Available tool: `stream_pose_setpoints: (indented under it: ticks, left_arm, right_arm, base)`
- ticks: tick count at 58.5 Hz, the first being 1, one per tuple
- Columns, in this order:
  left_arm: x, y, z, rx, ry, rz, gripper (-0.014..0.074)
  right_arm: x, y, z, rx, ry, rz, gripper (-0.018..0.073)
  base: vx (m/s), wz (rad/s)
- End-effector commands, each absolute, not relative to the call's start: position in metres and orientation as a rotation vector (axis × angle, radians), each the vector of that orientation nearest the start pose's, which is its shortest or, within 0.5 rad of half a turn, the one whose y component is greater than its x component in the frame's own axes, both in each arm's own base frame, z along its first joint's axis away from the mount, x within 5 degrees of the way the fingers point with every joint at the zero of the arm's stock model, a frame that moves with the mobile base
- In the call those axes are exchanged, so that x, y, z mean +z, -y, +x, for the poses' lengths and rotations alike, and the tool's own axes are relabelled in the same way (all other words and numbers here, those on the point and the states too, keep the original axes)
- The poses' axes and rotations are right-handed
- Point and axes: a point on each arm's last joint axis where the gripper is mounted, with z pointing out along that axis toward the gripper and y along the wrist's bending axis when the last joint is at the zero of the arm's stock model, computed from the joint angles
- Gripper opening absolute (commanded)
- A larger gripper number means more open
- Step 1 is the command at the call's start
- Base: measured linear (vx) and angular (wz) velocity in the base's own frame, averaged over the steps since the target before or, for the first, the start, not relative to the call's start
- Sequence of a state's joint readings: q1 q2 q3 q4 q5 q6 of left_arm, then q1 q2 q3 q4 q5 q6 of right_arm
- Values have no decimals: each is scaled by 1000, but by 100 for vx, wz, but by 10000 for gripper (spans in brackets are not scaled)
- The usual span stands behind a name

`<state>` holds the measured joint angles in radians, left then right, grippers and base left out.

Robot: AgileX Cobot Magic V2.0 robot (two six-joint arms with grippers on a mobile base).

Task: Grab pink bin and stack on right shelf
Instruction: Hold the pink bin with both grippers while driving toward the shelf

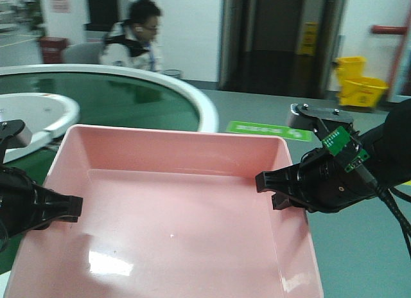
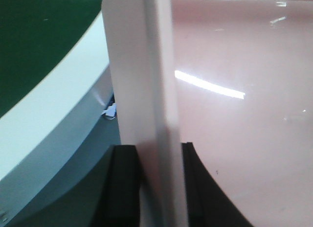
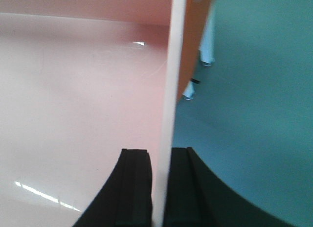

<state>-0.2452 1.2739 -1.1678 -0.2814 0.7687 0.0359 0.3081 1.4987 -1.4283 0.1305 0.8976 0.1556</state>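
The pink bin (image 1: pixel 173 227), wide, shallow and empty, fills the lower front view and is held up between both arms. My left gripper (image 1: pixel 72 208) is shut on the bin's left wall (image 2: pixel 146 90), one finger outside and one inside (image 2: pixel 157 156). My right gripper (image 1: pixel 270 187) is shut on the bin's right wall (image 3: pixel 176 65), its fingers pinching the thin rim from both sides (image 3: pixel 160 158). The right shelf is out of view.
The green curved conveyor (image 1: pixel 115 99) with its white rim lies just behind and left of the bin. A seated person (image 1: pixel 138 38) is beyond it. A yellow mop bucket (image 1: pixel 359 86) stands far right on the grey-green floor, near a green floor marking (image 1: pixel 263 129).
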Motion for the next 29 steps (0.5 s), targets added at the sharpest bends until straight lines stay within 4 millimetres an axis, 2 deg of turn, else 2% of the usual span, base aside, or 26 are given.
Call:
stream_pose_setpoints:
  ticks: [1,29]
  left_arm:
    - [387,84,251,-471,-2208,184,-1]
    - [387,84,251,-472,-2209,183,-1]
  right_arm:
    - [393,-102,306,349,-2319,-148,-9]
    - [392,-102,306,350,-2321,-147,-9]
  base:
    - [-7,-77]
    - [4,-66]
